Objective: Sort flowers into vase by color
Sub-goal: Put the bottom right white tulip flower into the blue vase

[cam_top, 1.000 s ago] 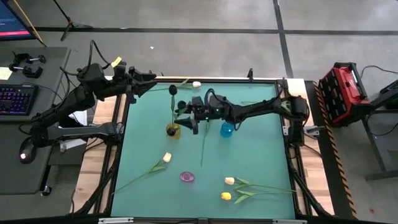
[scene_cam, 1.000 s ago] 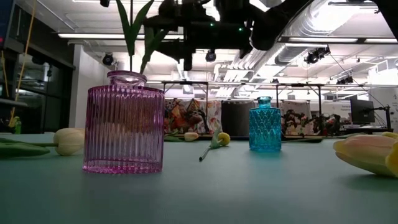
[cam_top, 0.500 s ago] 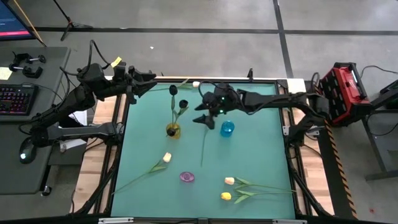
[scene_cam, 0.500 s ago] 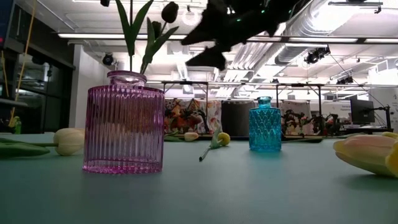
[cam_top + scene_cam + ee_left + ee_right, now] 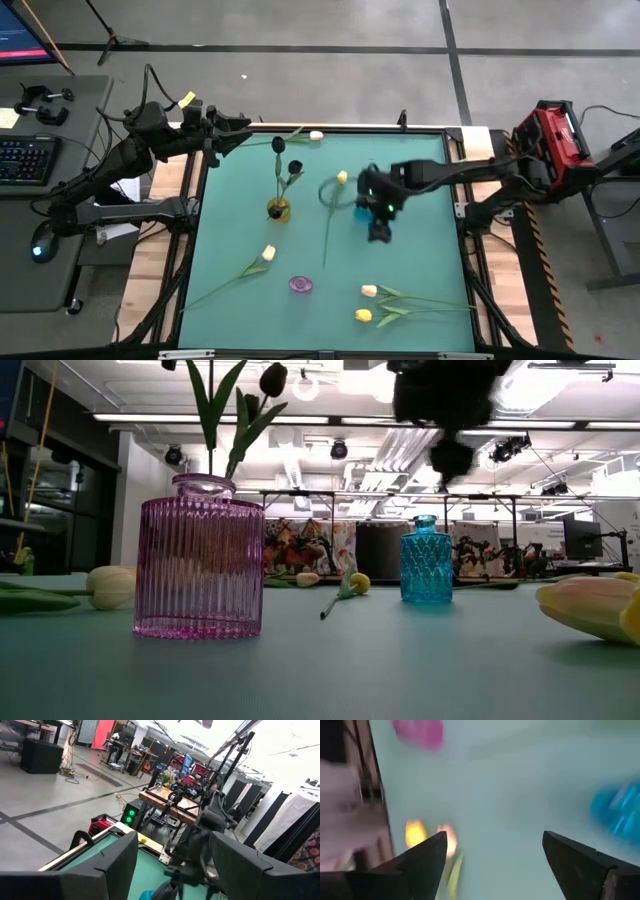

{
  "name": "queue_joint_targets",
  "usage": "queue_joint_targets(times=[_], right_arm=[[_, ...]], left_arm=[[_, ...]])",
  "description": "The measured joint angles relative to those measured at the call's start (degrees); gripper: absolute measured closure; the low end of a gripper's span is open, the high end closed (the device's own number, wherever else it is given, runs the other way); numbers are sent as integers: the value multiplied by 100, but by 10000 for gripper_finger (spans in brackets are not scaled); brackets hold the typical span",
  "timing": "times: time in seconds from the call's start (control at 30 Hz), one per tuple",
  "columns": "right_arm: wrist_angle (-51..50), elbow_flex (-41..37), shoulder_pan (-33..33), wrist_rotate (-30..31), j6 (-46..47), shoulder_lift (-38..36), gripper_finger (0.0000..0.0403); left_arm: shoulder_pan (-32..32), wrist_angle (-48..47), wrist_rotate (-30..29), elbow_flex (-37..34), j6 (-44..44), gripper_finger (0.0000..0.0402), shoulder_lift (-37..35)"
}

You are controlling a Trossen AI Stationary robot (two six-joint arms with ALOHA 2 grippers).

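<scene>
High view: right tool (image 5: pixel 379 232), fingers spread wide and empty, hangs over the green surface (image 5: pixel 420 260) just beside the small blue glass vase (image 5: pixel 364 209). 2 black tulips (image 5: pixel 294 167) stand in the amber vase (image 5: pixel 278 210), well apart; left tool (image 5: pixel 243 136) waits part open at the surface's far corner.

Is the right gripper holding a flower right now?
No, the right gripper is open, with only bare table between its fingers in the right wrist view.
</scene>
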Motion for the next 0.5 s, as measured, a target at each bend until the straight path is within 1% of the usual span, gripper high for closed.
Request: queue_joint_targets(times=[0.07, 0.13, 0.2, 0.3, 0.33, 0.4, 0.5], right_arm=[[-237, -177, 383, -79, 230, 0, 87], [-257, -431, 810, -190, 460, 4, 87], [-48, -735, 1266, -288, 770, 4, 87], [564, -1183, 1861, -265, 1399, 11, 87], [748, -1289, 2019, -193, 1623, 11, 87], [1063, -1430, 2315, 150, 2090, 11, 87], [1355, -1539, 2697, 630, 2497, 11, 87]], left_arm=[[1, 0, 0, 0, 0, 167, 0], [1, 1, 0, 0, -2, 167, 0], [-2, 2, 0, 0, -2, 167, 0], [-2, 2, 0, 0, -2, 167, 0], [-2, 2, 0, 0, 5, 167, 0], [-2, 2, 0, 0, 28, 167, 0], [-2, 2, 0, 0, 32, 167, 0]])
